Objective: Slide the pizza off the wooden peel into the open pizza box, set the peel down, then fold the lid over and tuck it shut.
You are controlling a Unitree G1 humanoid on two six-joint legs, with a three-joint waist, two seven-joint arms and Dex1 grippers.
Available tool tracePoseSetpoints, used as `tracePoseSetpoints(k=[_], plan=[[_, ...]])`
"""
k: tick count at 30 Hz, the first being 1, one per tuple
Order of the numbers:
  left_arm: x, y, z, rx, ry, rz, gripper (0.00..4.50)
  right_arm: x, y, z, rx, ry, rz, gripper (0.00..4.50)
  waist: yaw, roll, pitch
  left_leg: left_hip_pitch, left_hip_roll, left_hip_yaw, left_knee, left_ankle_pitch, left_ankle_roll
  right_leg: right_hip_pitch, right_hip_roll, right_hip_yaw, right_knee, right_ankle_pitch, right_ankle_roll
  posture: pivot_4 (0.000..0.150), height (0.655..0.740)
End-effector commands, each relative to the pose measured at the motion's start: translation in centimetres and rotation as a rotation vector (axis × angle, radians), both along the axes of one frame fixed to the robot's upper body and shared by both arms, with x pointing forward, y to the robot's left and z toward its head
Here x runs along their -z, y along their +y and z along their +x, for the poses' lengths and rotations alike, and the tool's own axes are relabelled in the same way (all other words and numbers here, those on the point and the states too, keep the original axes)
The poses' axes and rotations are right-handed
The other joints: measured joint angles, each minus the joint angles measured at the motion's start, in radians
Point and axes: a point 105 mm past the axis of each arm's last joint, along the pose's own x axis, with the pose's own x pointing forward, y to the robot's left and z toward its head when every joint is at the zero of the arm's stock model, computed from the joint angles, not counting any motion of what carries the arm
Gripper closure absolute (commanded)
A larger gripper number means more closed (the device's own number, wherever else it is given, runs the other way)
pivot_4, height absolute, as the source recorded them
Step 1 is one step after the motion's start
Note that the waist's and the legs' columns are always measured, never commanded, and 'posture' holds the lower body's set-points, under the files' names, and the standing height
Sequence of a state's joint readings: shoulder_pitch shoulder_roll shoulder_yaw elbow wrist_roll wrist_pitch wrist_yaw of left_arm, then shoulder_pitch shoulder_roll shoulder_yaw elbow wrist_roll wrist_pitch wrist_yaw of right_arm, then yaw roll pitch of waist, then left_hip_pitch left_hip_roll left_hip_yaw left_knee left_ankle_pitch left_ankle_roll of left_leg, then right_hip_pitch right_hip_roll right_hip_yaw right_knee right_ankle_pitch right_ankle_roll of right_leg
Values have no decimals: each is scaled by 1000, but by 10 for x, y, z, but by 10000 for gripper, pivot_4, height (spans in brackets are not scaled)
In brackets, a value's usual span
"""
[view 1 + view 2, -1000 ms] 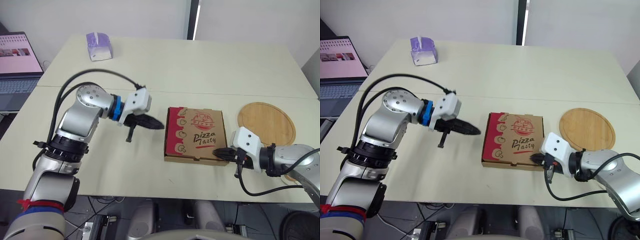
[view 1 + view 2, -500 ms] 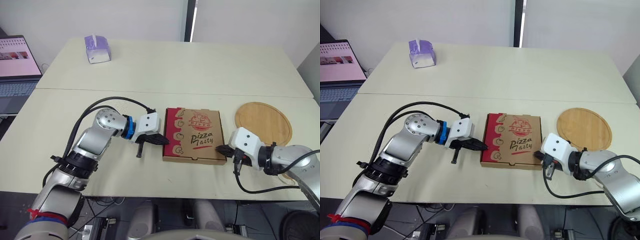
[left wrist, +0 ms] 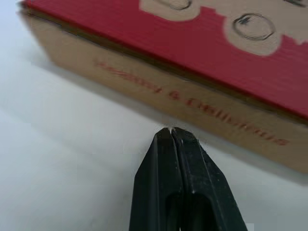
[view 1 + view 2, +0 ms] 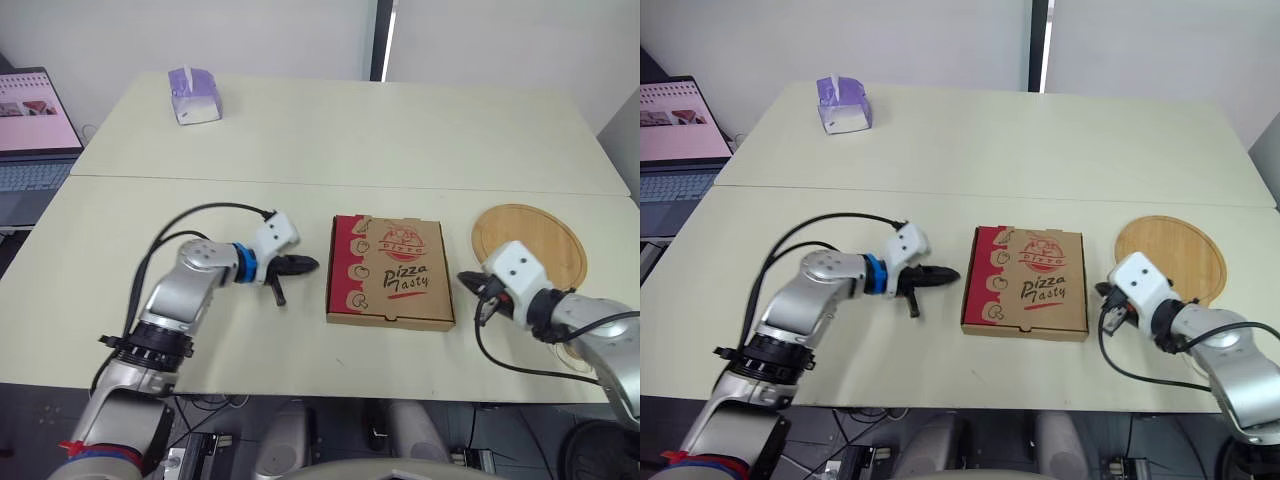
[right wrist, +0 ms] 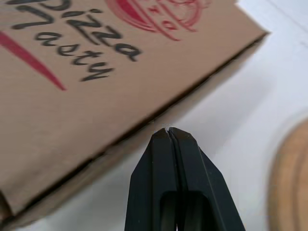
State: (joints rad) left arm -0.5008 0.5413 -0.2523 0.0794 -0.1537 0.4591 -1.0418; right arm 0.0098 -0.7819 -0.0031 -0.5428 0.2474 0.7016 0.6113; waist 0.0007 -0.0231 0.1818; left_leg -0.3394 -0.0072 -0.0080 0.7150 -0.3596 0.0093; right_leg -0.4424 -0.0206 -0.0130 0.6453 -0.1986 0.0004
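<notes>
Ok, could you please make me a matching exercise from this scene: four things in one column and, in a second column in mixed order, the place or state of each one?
Column one
1. pizza box
2. wooden peel
3. tissue box
4. left tool

Column two
a. at the far left corner of the table
b. closed, with the lid lying flat
c. shut, pointing at the red side of the box
d. lying bare on the table, to the right of the box

Right pairs: 1-b, 2-d, 3-a, 4-c
</notes>
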Motion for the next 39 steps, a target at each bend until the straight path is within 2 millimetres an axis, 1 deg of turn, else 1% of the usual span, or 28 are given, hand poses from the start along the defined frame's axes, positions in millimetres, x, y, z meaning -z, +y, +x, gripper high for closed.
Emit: tracePoseSetpoints(k=[1, 5, 9, 11, 14, 16, 18, 19, 21, 24, 26, 28, 31, 34, 39], plan=[[-13, -9, 0, 26, -58, -5, 45000, -8, 9, 0, -52, -23, -1, 44746, 0, 0, 0, 0, 0, 0, 0, 0, 0, 0, 0, 0, 0, 0, 0, 1500, 7192], [-13, -10, -1, 26, -54, -14, 45000, -9, 9, 0, -51, -28, -5, 44746, 0, 0, 0, 0, 0, 0, 0, 0, 0, 0, 0, 0, 0, 0, 0, 1500, 7192], [-11, -4, -2, 7, -51, -9, 45000, -15, -1, 4, -20, -54, -28, 44746, 0, 0, 0, 0, 0, 0, 0, 0, 0, 0, 0, 0, 0, 0, 0, 1500, 7192], [-14, 7, 1, -30, -61, -7, 45000, -22, -9, 4, -3, -79, -34, 44746, 0, 0, 0, 0, 0, 0, 0, 0, 0, 0, 0, 0, 0, 0, 0, 1500, 7192], [-18, 39, 8, -134, -85, 23, 45000, -37, -26, 1, 33, -142, -31, 44746, 0, 0, 0, 0, 0, 0, 0, 0, 0, 0, 0, 0, 0, 0, 0, 1500, 7192], [-19, 61, 11, -203, -98, 46, 45000, -42, -43, -4, 59, -164, -54, 44746, -1, 0, 0, 0, 1, 0, -1, 0, 0, 0, 0, 0, 0, 0, 0, 1500, 7192], [-26, 86, 15, -279, -146, 70, 45000, -42, -69, -14, 95, -155, -105, 44746, 0, 0, 0, 0, 1, 0, -1, 0, 0, 0, 0, -1, 0, -1, 1, 1500, 7192], [-26, 99, 16, -319, -148, 94, 45000, -42, -82, -19, 105, -149, -144, 44746, 0, 0, 0, 0, 1, -1, -1, 0, 0, 0, 0, -1, -1, -2, 4, 1500, 7192], [-25, 124, 14, -394, -166, 160, 45000, -42, -110, -29, 138, -134, -209, 44746, 3, 0, 0, 0, 0, 0, -1, 0, 0, 0, 0, -1, -1, -3, 4, 1500, 7192], [-23, 144, 8, -435, -193, 217, 45000, -45, -141, -39, 178, -122, -259, 44746, 3, 0, 0, 1, 0, 2, -1, 0, 0, 1, -1, 1, -2, -3, 5, 1500, 7192], [-22, 157, 5, -478, -182, 209, 45000, -47, -162, -46, 206, -106, -287, 44746, 3, 0, 0, 2, 0, 4, -1, 0, 0, 1, -1, 2, -1, -3, 5, 1500, 7192], [-22, 161, 3, -492, -175, 198, 45000, -48, -173, -50, 215, -108, -305, 44746, 2, -1, 0, 3, 1, 4, -1, 0, 0, 1, -1, 1, -1, -3, 5, 1500, 7192], [-21, 156, 1, -474, -159, 181, 45000, -49, -184, -53, 218, -113, -307, 44746, 1, -1, 0, 4, 1, 5, -2, 0, 0, 1, 0, 2, -1, -3, 5, 1500, 7192], [-19, 149, -1, -446, -131, 169, 45000, -52, -190, -52, 224, -122, -304, 44746, 0, -1, 0, 4, 1, 6, -3, 0, 0, 1, 0, 3, 0, -3, 5, 1500, 7192], [-16, 144, -3, -430, -98, 159, 45000, -65, -195, -43, 238, -161, -299, 44746, -1, -1, 0, 6, 1, 8, -3, 0, 0, 2, 0, 4, 0, -3, 5, 1500, 7192]])
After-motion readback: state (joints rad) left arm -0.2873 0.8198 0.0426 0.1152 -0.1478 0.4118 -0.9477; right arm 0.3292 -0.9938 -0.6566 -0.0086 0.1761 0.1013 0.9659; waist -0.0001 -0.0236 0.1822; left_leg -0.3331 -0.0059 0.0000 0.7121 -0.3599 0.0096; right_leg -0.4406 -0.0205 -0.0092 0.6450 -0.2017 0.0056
